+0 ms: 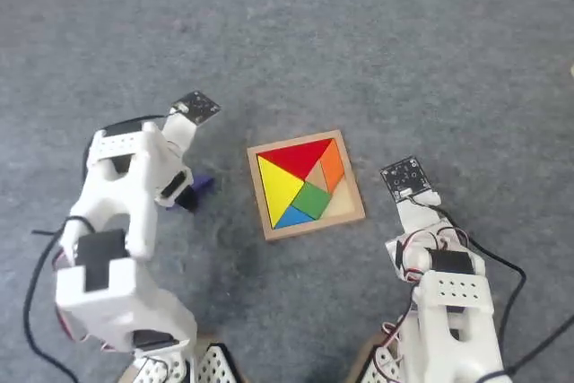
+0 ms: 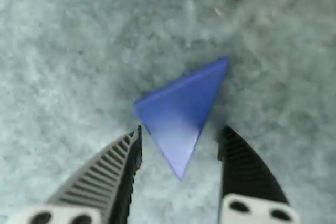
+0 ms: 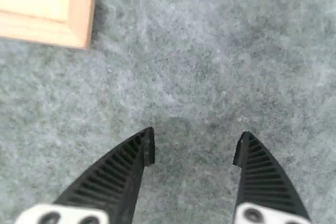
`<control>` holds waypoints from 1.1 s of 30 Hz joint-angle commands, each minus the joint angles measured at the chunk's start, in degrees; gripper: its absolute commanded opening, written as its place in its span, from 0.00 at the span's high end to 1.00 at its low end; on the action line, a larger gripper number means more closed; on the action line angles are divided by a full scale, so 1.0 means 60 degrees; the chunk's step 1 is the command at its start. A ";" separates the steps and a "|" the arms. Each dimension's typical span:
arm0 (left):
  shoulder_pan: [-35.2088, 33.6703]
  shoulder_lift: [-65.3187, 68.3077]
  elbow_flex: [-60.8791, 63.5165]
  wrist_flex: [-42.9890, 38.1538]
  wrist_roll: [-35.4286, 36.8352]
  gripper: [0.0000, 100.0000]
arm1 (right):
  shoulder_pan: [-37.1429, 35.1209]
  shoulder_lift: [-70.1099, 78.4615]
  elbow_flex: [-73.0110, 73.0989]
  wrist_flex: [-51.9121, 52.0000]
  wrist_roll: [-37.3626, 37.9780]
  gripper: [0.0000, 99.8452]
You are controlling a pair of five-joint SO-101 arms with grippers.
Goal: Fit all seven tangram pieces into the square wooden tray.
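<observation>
Jaws of the left claw (image 2: pixel 181 131) stand wide open and hold nothing; they hang low over the grey carpet (image 2: pixel 63 51), one on each side of a loose blue triangle (image 2: pixel 181 108). One jaw's tip is just beside the triangle's edge, and whether it touches I cannot tell; the other tip stands a little apart. The right claw (image 3: pixel 195 141) is also wide open over bare carpet and holds nothing.

The blue triangle lies flat, one narrow corner pointing back into the gap between the left claw's jaws, its broad part stretching out beyond their tips. In the high view it is partly hidden under the left arm, left of the tray (image 1: pixel 316 227) and apart from it.

The tray is a square of pale wood, set a little askew between the two arms. Inside lie a red triangle (image 1: pixel 300 155), a yellow triangle (image 1: pixel 276 187), an orange piece (image 1: pixel 333 168), a green piece (image 1: pixel 312 199) and a small blue piece (image 1: pixel 293 216); pale wood shows in the corner nearest the right arm. One tray corner lies near the right claw, ahead of its jaws and off to one side, not touching.
</observation>
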 commanded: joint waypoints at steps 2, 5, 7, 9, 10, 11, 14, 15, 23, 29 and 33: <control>-0.0044 0.1216 -0.1736 -0.0073 -0.0015 0.77 | -0.0037 -0.0256 -0.0103 -0.0139 -0.0015 0.75; -0.0029 0.1802 -0.2601 0.0352 -0.0015 0.77 | -0.0037 -0.0256 -0.0103 -0.0139 -0.0015 0.75; 0.0000 0.2022 -0.2982 0.0425 -0.0015 0.77 | -0.0037 -0.0256 -0.0103 -0.0139 -0.0015 0.75; 0.0029 0.2183 -0.3231 0.0425 -0.0059 0.77 | -0.0037 -0.0256 -0.0103 -0.0139 -0.0015 0.75; 0.0103 0.2242 -0.3275 0.0440 -0.0059 0.77 | -0.0037 -0.0256 -0.0103 -0.0139 -0.0015 0.75; 0.0147 0.2242 -0.3275 0.0527 -0.0059 0.77 | -0.0037 -0.0256 -0.0103 -0.0139 -0.0015 0.75; 0.0308 0.2271 -0.3289 0.0850 -0.0190 0.77 | -0.0037 -0.0256 -0.0103 -0.0139 -0.0015 0.75; 0.0337 0.2271 -0.3260 0.0864 -0.0220 0.77 | -0.0037 -0.0256 -0.0103 -0.0139 -0.0015 0.75; 0.0220 0.2168 -0.3392 0.1582 -0.0205 0.80 | -0.0037 -0.0256 -0.0103 -0.0139 -0.0015 0.75; -0.0147 0.2183 -0.3714 0.1670 -0.0220 0.77 | -0.0037 -0.0256 -0.0103 -0.0139 -0.0015 0.75; -0.0396 0.2183 -0.3729 0.2022 -0.0278 0.77 | -0.0037 -0.0256 -0.0103 -0.0139 -0.0015 0.75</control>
